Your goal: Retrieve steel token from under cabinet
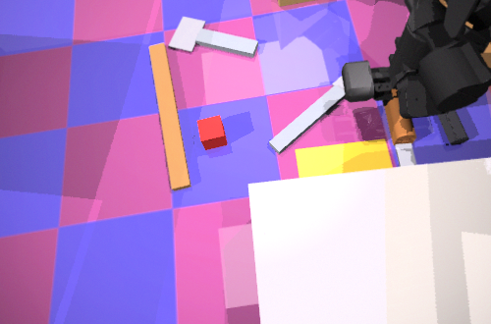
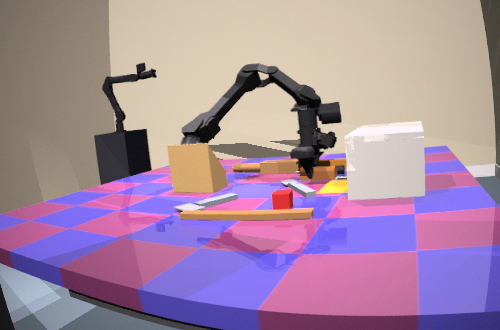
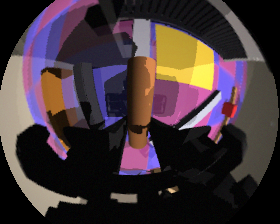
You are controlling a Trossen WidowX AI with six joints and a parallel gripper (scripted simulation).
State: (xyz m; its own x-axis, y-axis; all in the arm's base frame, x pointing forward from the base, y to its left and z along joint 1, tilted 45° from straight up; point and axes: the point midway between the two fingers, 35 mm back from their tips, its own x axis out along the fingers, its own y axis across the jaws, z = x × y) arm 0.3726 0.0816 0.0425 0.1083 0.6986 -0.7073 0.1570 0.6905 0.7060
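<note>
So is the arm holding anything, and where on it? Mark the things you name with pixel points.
Yes, the gripper [image 3: 138, 118] grips a tool with a metal blade by its round orange-brown handle [image 1: 400, 123] [image 3: 141, 90].

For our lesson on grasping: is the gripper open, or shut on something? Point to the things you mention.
Shut on the orange cylindrical handle [image 1: 402, 130] [image 3: 141, 92]; the handle stands between its fingers.

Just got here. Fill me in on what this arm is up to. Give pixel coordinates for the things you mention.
The arm's gripper [image 3: 138, 118] is shut on the orange-brown handle [image 1: 400, 125] [image 3: 141, 95] of a tool whose pale blade [image 1: 406, 154] [image 3: 142, 37] reaches toward the white cabinet [image 1: 319, 245] [image 2: 385, 165]. It seems to be fishing for a steel token, which I can't see; none shows on the yellow area [image 1: 344, 158] [image 2: 334, 187] [image 3: 184, 55].
</note>
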